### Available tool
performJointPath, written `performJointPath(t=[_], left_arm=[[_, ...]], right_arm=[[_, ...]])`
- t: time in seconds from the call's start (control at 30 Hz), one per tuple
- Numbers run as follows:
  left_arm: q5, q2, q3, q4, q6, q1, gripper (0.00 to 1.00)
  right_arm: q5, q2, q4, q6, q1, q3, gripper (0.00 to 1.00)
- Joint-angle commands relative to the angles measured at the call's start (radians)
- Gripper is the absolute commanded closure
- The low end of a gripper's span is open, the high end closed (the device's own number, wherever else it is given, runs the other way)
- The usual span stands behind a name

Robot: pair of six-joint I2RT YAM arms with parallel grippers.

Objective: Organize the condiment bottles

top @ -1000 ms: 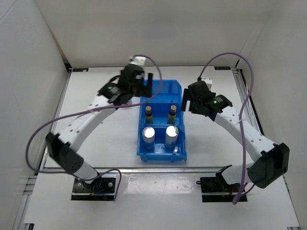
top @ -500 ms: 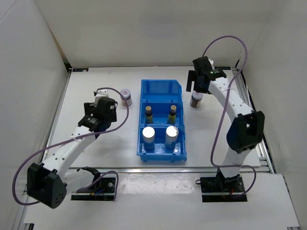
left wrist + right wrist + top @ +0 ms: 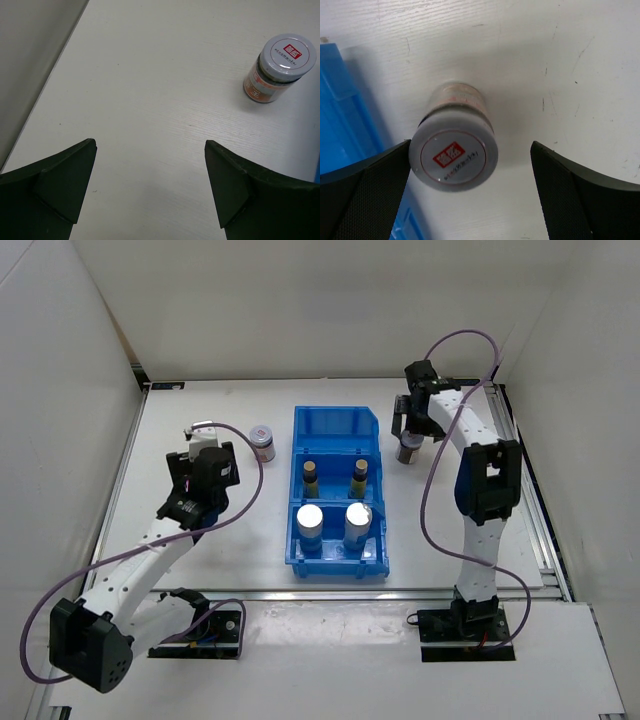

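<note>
Two grey-lidded jars stand on the table outside the blue bin (image 3: 338, 426). The left jar (image 3: 261, 441) stands to the bin's left, and in the left wrist view (image 3: 280, 67) it is ahead and to the right of my open, empty left gripper (image 3: 212, 462) (image 3: 150, 160). My right gripper (image 3: 411, 426) (image 3: 470, 165) is open, with the right jar (image 3: 408, 451) (image 3: 454, 150) between its fingers, close to the left finger. Two slim dark bottles (image 3: 310, 478) (image 3: 359, 476) stand in the bin's middle compartment. Two silver-topped cylinders (image 3: 310, 520) (image 3: 358, 518) stand in the near one.
The bin's far compartment holds nothing. The bin's blue wall (image 3: 340, 125) is just left of the right jar. White walls enclose the table at the back and sides. The right arm's cable (image 3: 470, 340) loops above the far right corner.
My left gripper has pulled back from the bin's far end to the left side of the table. My right gripper has come down over the right jar.
</note>
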Motion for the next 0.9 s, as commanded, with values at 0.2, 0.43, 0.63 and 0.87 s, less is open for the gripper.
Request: performJointPath(t=[0.2, 0.43, 0.63, 0.87], left_arm=[[-0.013, 0.016, -0.006, 0.03, 0.013, -0.005, 0.0], [-0.003, 0.036, -0.006, 0.03, 0.013, -0.005, 0.0], [-0.003, 0.036, 0.003, 0.03, 0.013, -0.005, 0.0], [-0.003, 0.036, 0.003, 0.03, 0.013, -0.005, 0.0]], right_arm=[[-0.052, 0.093, -0.005, -0.037, -0.005, 0.074, 0.02], [-0.11, 0.121, 0.005, -0.028, -0.014, 0.053, 0.24], [-0.132, 0.112, 0.023, -0.028, -0.033, 0.024, 0.64], [-0.112, 0.052, 0.023, -0.028, -0.033, 0.005, 0.97]])
